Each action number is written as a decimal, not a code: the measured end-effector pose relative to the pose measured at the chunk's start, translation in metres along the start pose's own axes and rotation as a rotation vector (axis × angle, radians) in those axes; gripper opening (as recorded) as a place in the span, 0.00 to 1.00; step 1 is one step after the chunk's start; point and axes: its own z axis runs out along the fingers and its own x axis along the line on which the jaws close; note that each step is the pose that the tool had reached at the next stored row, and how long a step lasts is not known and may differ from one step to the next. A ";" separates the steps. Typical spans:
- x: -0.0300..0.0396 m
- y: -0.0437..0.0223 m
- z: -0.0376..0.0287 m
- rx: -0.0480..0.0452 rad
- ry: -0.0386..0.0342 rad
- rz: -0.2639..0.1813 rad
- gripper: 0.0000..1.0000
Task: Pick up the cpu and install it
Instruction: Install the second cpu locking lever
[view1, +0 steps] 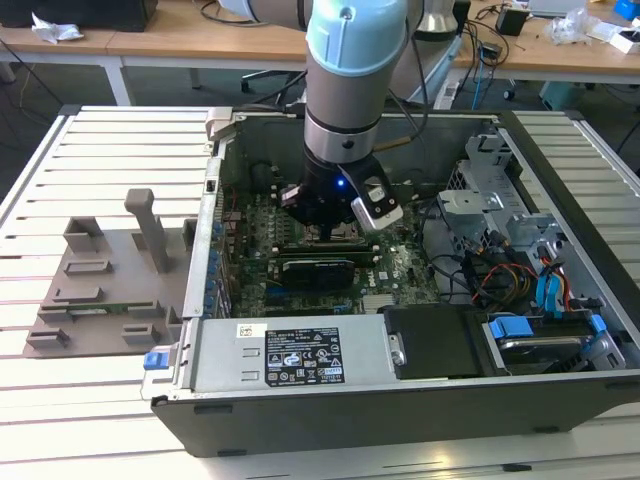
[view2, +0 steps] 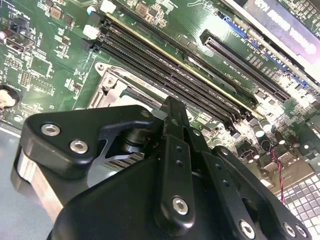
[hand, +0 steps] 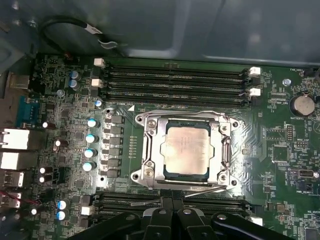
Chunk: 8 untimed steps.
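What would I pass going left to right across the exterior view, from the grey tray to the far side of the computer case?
Grey fixture tray → case's left wall → gripper over the motherboard → tangle of cables → blue drive latches by the case's right wall.
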 end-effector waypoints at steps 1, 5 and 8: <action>0.0007 0.0001 0.0001 0.0000 0.0000 0.000 0.11; 0.0032 0.0006 0.0004 0.0000 0.0000 0.000 0.11; 0.0053 0.0008 0.0007 -0.0002 -0.0001 0.000 0.11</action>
